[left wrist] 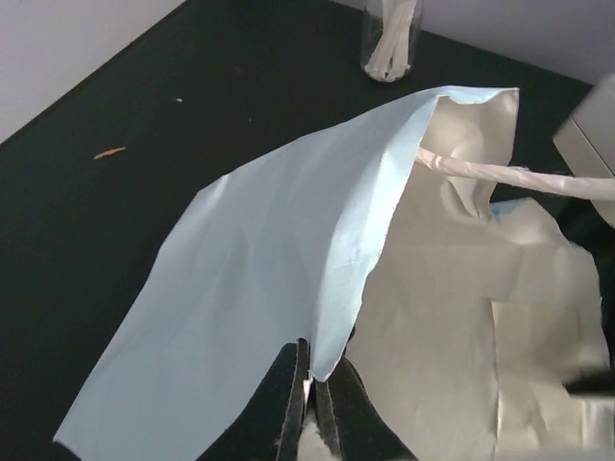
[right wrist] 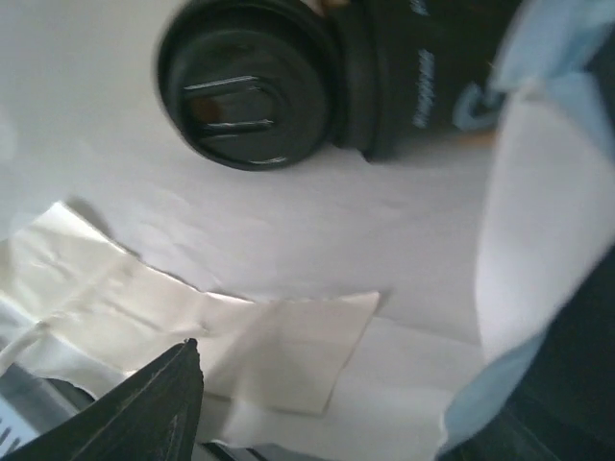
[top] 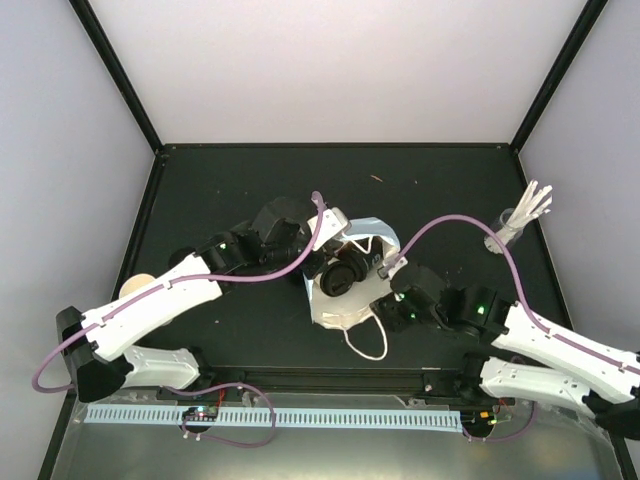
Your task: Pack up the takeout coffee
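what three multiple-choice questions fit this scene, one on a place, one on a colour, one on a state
1. Where is the black round plastic lid?
A) inside the light-blue paper bag
B) outside the bag, far left
C) outside the bag, far right

2. What colour are the bag's twisted handles?
A) brown
B) white
C) black

3. How is the left gripper?
A) open, apart from the bag
B) shut on nothing
C) shut on the bag's edge

Answers:
1 A: the right wrist view shows the lid lying on the bag's pale inner paper.
2 B: the handle crossing the bag's mouth is white in the left wrist view.
3 C: the fingers are pinched together with the blue paper edge between them.
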